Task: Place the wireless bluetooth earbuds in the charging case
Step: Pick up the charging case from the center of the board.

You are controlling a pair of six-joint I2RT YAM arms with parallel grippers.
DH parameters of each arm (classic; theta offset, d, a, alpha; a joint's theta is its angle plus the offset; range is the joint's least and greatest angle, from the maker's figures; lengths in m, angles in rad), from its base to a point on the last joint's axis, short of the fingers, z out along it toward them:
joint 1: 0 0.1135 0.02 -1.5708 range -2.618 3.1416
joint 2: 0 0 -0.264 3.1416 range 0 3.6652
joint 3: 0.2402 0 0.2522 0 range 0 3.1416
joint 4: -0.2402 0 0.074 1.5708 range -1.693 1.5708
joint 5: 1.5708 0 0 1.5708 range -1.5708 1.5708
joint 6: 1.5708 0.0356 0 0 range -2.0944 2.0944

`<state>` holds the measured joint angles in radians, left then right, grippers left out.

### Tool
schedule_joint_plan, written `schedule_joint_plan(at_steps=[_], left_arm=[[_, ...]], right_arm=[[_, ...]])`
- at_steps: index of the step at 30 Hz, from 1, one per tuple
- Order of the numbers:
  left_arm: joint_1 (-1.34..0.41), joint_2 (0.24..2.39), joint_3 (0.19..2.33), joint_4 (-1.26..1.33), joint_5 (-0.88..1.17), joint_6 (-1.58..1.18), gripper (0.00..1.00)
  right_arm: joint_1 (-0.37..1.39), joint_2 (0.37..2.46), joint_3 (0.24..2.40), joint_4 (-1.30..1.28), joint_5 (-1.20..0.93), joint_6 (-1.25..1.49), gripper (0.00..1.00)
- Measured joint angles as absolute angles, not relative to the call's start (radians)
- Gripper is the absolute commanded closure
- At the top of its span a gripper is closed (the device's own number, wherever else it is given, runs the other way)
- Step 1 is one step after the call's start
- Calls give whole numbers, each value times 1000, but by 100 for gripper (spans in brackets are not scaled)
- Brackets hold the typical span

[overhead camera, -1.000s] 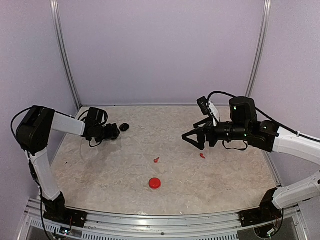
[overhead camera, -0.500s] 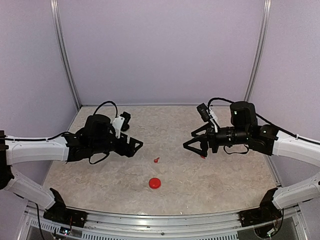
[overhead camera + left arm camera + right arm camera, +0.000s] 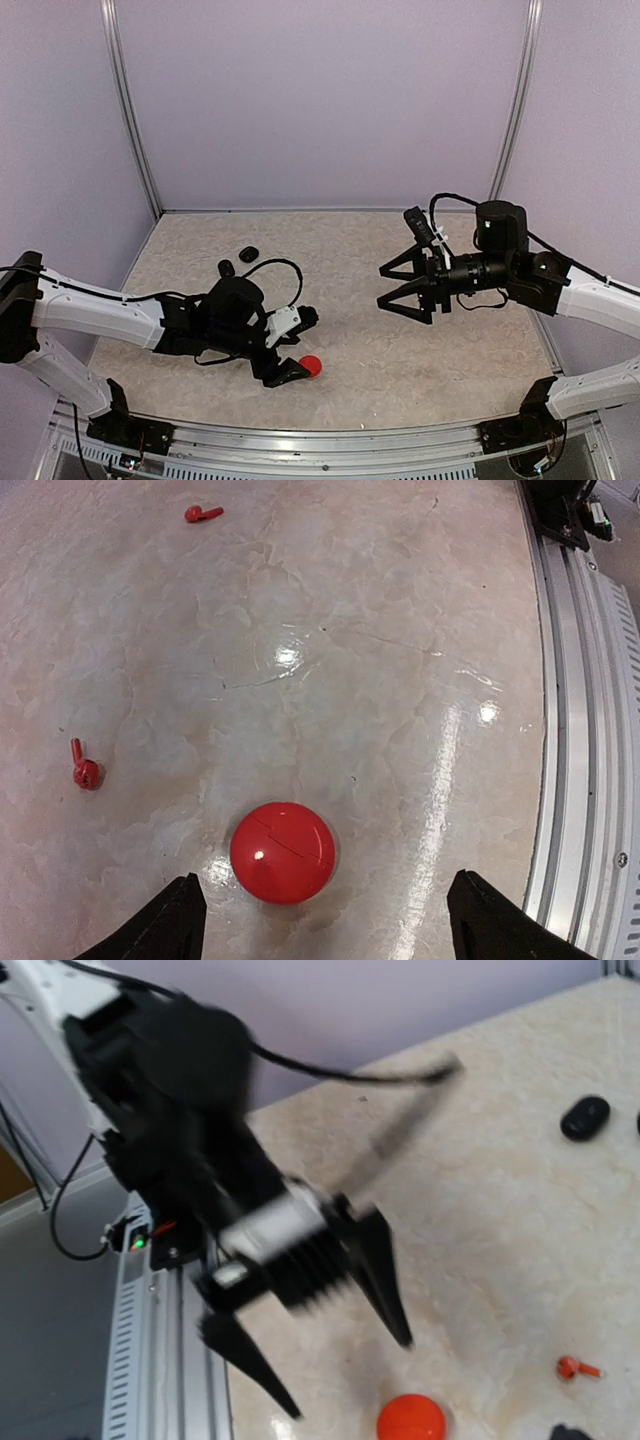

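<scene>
White links [image 3: 100,305], blk joints [image 3: 237,300] + cables [image 3: 283,264]; L claw [image 3: 306,343], R claw [image 3: 383,288] blk, pointed.

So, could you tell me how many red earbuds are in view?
2. One red earbud lies left of the red case in the left wrist view; the other earbud near its top edge. More may be hidden.

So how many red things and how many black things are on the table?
Red round case: 1
Red earbuds: 2
Black things, too small to tell what kind: 2
Total: 5
</scene>
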<state>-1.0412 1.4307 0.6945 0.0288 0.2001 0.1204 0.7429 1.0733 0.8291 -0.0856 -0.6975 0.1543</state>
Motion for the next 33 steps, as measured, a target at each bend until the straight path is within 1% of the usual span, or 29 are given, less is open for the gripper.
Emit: schedule_joint_plan(at_steps=[9,25,30,33], left_arm=[[-1028,1619,879,-127,226,282,18],[-974,1768,927,-173,253,429,31],[-965,1787,938,-172,259,456,39],[-966,1796,940,-171,259,474,42]], right_arm=[[743,1000,779,-78,-723,150,1],[743,983,776,-80,-786,118,1],[743,983,776,-85,-794,105,1],[743,983,776,-93,-793,96,1]])
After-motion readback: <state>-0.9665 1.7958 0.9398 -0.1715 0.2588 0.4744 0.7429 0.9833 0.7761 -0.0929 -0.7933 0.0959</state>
